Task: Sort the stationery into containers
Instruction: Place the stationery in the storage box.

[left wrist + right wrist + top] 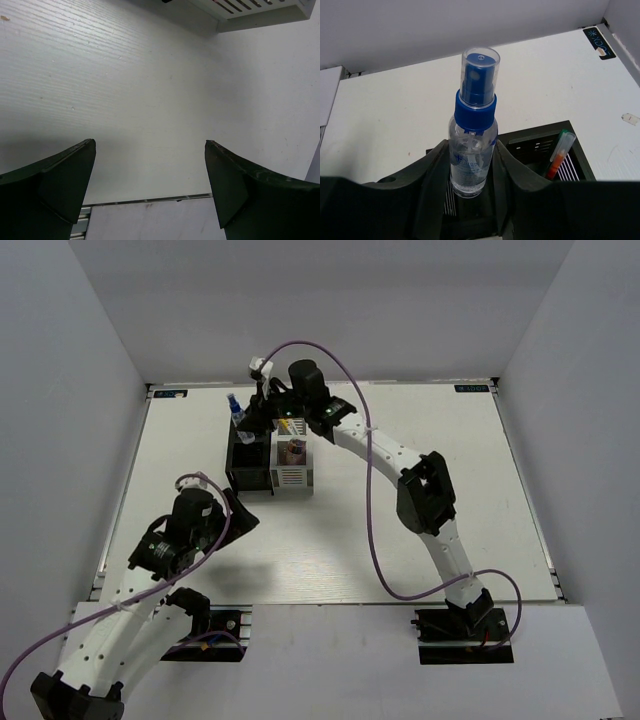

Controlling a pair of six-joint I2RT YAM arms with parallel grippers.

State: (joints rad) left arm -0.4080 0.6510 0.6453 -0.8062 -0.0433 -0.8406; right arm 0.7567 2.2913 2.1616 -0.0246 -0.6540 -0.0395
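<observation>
My right gripper [470,165] is shut on a small clear bottle [476,107] with a blue cap, held upright. The bottle's [236,410] base hangs over the far end of the black organiser [540,142]. I cannot tell whether it touches it. A red-orange pen [558,156] with a clear cap stands in another compartment of that organiser [246,458]. Beside it is the white-grey organiser [293,478], with a stubby pinkish cylinder [292,452] in it. My right gripper [246,426] reaches in from the right. My left gripper [150,145] is open and empty, well above bare table.
A corner of the white-grey organiser [260,11] shows at the top right of the left wrist view. The left gripper [243,515] hovers just in front of the black organiser. White walls enclose the table [430,420] on three sides.
</observation>
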